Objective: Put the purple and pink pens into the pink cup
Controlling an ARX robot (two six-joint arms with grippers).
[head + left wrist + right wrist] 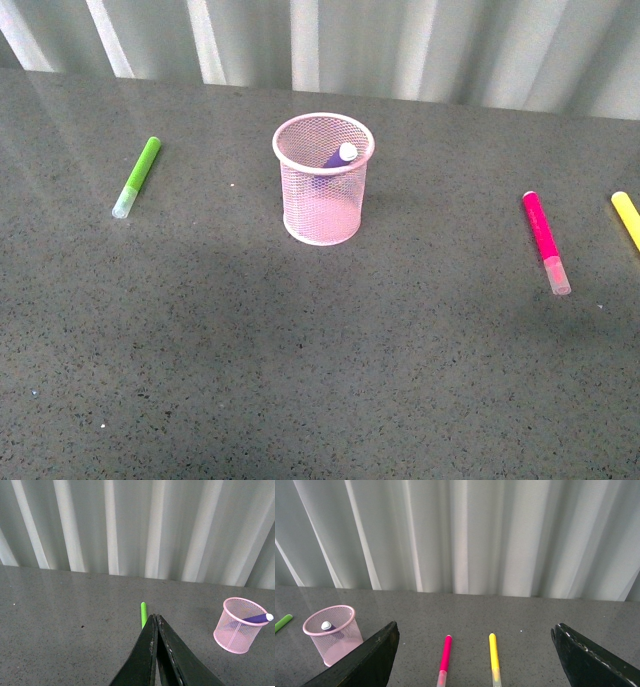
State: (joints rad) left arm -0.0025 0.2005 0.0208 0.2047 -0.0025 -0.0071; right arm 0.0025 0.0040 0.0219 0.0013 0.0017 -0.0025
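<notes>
The pink cup (323, 180) stands upright mid-table; it also shows in the left wrist view (239, 625) and the right wrist view (332, 634). The purple pen (336, 160) leans inside it, white end at the rim; it shows too in the left wrist view (257, 618). The pink pen (544, 239) lies flat at the right, clear cap toward me, and shows in the right wrist view (445, 654). My left gripper (155, 618) is shut and empty, left of the cup. My right gripper (475, 635) is wide open and empty, on the near side of the pink pen. Neither arm shows in the front view.
A lime green marker (137, 176) lies at the left, just beyond the left gripper's tips (143, 614). A yellow marker (627, 218) lies at the right edge, beside the pink pen (494, 659). A corrugated white wall (320, 40) backs the grey table (300, 350).
</notes>
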